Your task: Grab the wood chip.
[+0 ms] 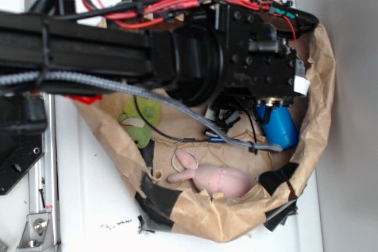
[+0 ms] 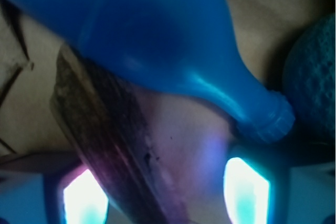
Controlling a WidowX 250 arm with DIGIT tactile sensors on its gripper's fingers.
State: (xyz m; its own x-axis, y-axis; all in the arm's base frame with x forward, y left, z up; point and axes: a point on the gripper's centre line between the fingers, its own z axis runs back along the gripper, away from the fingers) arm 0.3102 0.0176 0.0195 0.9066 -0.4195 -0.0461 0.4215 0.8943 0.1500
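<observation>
A white table (image 1: 94,193) carries a brown paper bag (image 1: 313,87) with taped, rolled-down edges, and the black arm (image 1: 88,48) reaches into it.

In the wrist view, nearest the camera, two glowing finger pads (image 2: 86,200) stand apart, so the gripper (image 2: 165,195) is open and holds nothing. The wood chip (image 2: 105,129), a dark strip with lengthwise grain, runs from the upper left down between the pads, nearer the left one. A blue bottle (image 2: 173,45) lies just beyond, overlapping the chip's upper end; whether they touch I cannot tell. A teal knobbly thing (image 2: 312,77) sits at the right edge.

To close well, the chip probably wants centring between the pads first, so they pinch its flat sides and do not catch the bottle's neck.

From outside, the chip is hidden under the arm; a pink soft toy (image 1: 215,178) and a green thing (image 1: 142,122) lie apart.
</observation>
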